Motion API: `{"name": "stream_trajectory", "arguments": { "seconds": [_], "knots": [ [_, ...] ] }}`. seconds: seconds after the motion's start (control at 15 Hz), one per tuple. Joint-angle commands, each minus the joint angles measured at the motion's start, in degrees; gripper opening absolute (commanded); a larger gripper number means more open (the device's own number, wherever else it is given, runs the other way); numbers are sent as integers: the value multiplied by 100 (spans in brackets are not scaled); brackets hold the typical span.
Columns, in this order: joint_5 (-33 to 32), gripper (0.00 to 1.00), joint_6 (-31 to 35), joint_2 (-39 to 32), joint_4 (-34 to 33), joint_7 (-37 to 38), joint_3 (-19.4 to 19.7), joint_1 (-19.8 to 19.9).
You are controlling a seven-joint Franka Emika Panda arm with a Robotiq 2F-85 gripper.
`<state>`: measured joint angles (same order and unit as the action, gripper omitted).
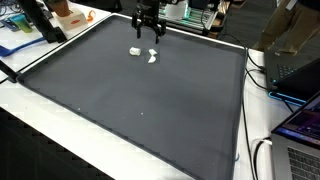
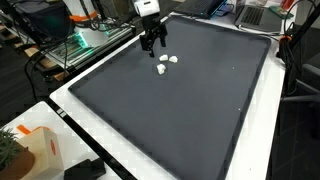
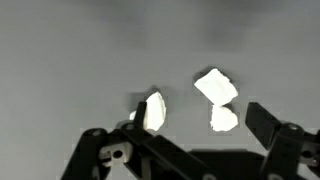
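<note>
Your tool (image 1: pixel 148 36) hangs from the wrist (image 2: pixel 147 8) and points straight down, low over the counter. Its two black fingers (image 3: pixel 268 122) stand spread as wide as they go and grip nothing. In both exterior views the wrist, the tool and the arm's white base show, at the far side. In the wrist view the fingers come in from the bottom edge, linkages in sight.
</note>
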<state>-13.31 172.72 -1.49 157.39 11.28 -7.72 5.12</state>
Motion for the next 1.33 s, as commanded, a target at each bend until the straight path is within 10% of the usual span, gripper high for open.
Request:
{"name": "stream_trajectory", "arguments": {
  "seconds": [0.0,0.2,0.6,0.8,0.87,1.07,1.27],
  "knots": [
    [905,100,1215,-566,7,-1534,-212,195],
    [214,100,2563,-1195,29,-1656,-1415,1494],
    [-2654,100,4972,-2709,60,-1949,-1926,3845],
    [-4125,100,4978,-3343,70,-2133,-2290,5088],
    [-3701,100,5207,-2704,-8,-1506,-1253,3636],
    [-4262,100,5448,-3043,-29,-1567,-1394,4201],
    [-4019,100,6198,-2859,17,-1378,-807,3565]
  ]
}}
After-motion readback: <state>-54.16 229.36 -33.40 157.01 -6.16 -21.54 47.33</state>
